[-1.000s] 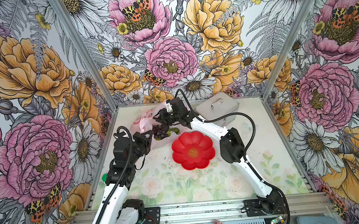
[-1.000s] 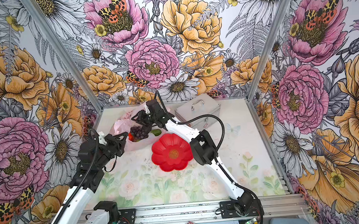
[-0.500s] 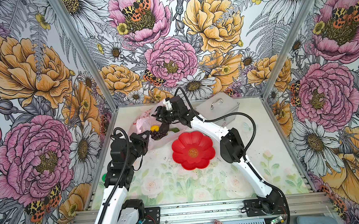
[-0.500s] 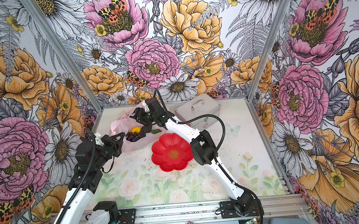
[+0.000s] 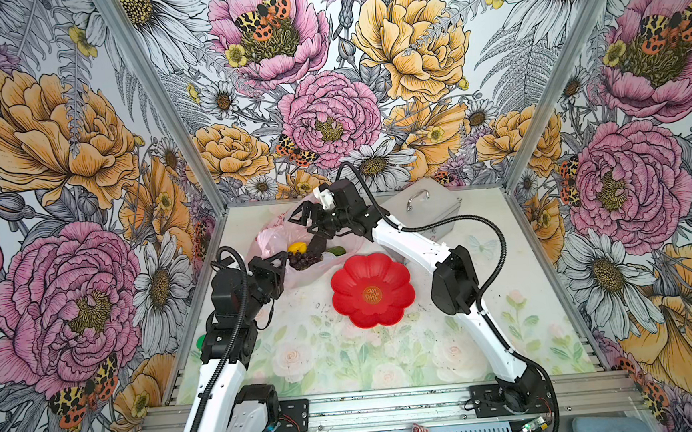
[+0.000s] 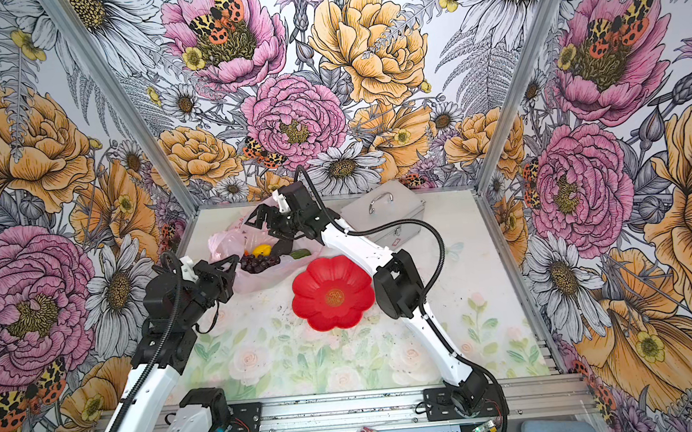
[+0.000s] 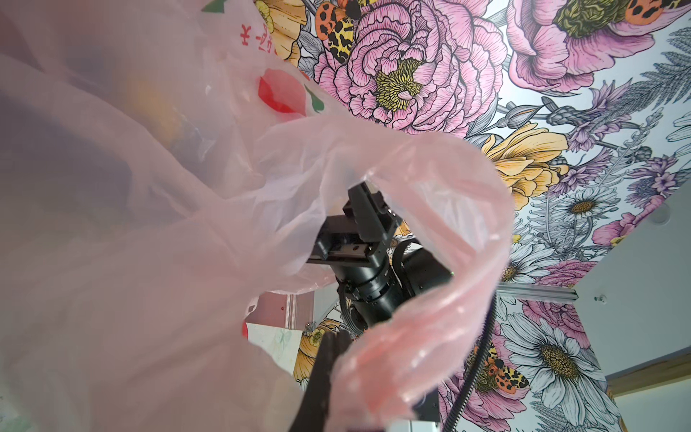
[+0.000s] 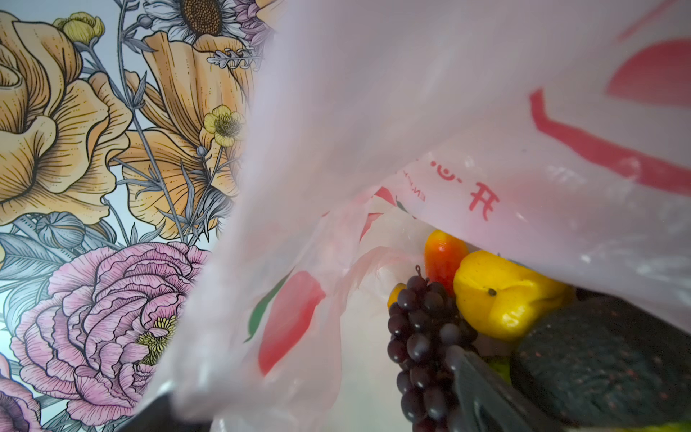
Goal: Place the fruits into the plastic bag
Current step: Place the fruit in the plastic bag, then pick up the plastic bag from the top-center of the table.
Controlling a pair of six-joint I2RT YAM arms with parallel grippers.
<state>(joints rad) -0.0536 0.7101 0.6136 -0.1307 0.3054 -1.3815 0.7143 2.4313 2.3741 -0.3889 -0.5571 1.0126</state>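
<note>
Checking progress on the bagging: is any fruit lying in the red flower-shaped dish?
No, in a top view the red dish shows only its bare inside and a gold emblem at its centre.

Quick headcount from where I'm standing: one plastic bag (image 5: 269, 239). Fruit I can make out: one lemon (image 5: 297, 247), one grape bunch (image 5: 302, 260), one avocado (image 8: 605, 359), one red-orange mango (image 8: 443, 250) and one green fruit (image 5: 337, 250). Anything deeper is hidden. Also one red flower dish (image 5: 372, 290), one silver case (image 5: 431, 207), and two robot arms: left arm (image 5: 229, 358) and right arm (image 5: 413, 254).
</note>
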